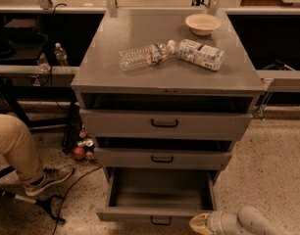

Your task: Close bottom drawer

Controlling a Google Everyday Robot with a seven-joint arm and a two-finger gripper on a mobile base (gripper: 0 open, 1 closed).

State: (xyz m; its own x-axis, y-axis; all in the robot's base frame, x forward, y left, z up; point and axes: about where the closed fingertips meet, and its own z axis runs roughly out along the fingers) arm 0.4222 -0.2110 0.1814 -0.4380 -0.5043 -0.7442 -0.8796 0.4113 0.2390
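The grey metal cabinet (164, 77) has three drawers. The bottom drawer (157, 213) is pulled far out, empty inside, with its small black loop handle (160, 222) at the frame's lower edge. The middle drawer (162, 158) and the top drawer (164, 124) stick out slightly. My gripper (198, 223) is at the bottom right, right at the front right corner of the bottom drawer, with the pale arm (248, 222) behind it.
On the cabinet top lie a clear plastic bottle (142, 55), a labelled plastic bottle and a beige bowl (203, 23). A seated person's leg and shoe (22, 155) are at the left. Cans and small items (81, 148) lie on the floor beside the cabinet. Speckled floor at right.
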